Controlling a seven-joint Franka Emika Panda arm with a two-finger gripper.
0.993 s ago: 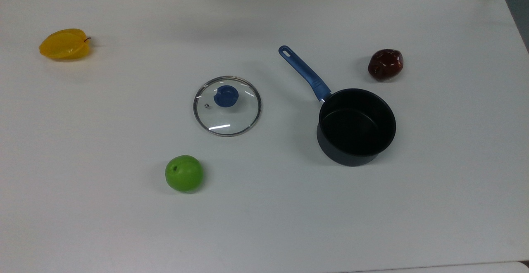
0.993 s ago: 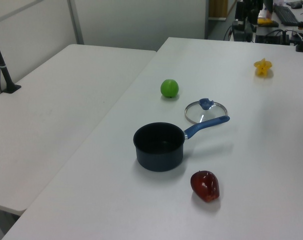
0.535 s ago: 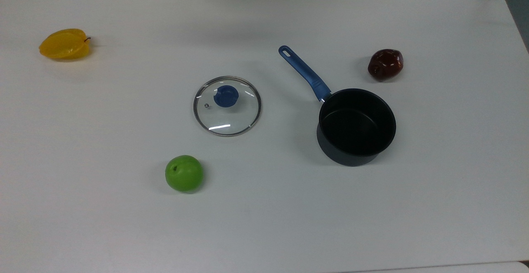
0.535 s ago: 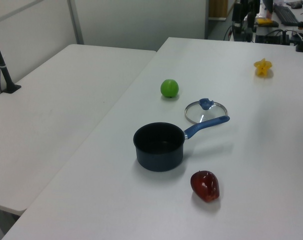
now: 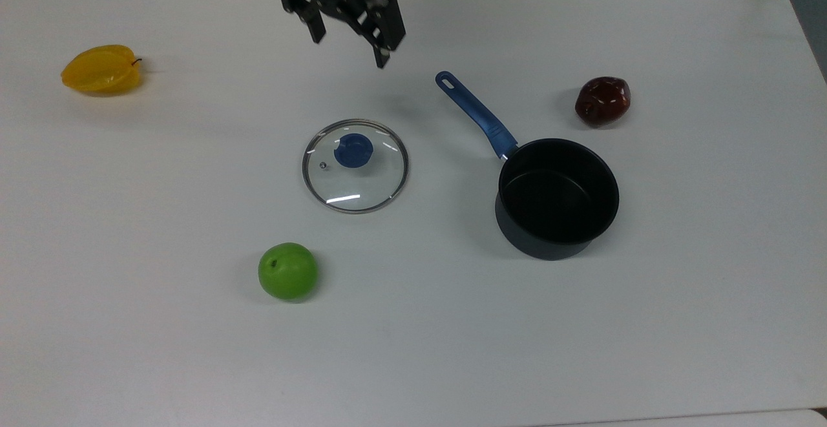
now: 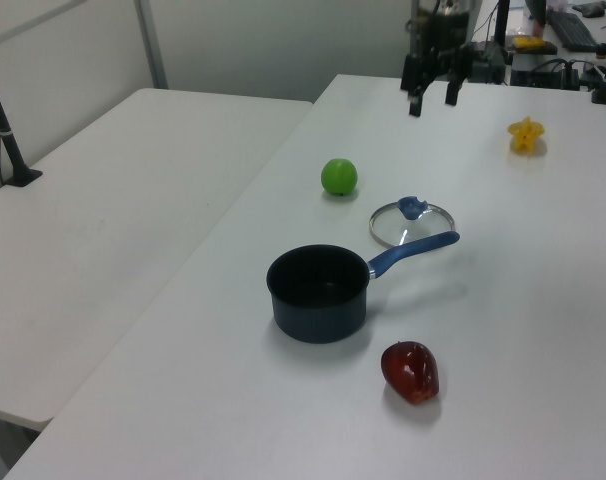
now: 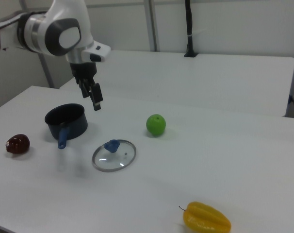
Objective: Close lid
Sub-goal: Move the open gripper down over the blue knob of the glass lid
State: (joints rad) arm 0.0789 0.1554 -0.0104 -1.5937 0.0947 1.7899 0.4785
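The lid point(image 5: 355, 165) lies flat at the top view's centre, left of the pot point(image 5: 557, 198), apart from it. The gripper point(image 5: 349, 46) hangs at upper centre, fingers spread wide, empty. No writing is readable.

No text, label, brand or number can be read anywhere. Every surface that shows carries no legible writing.
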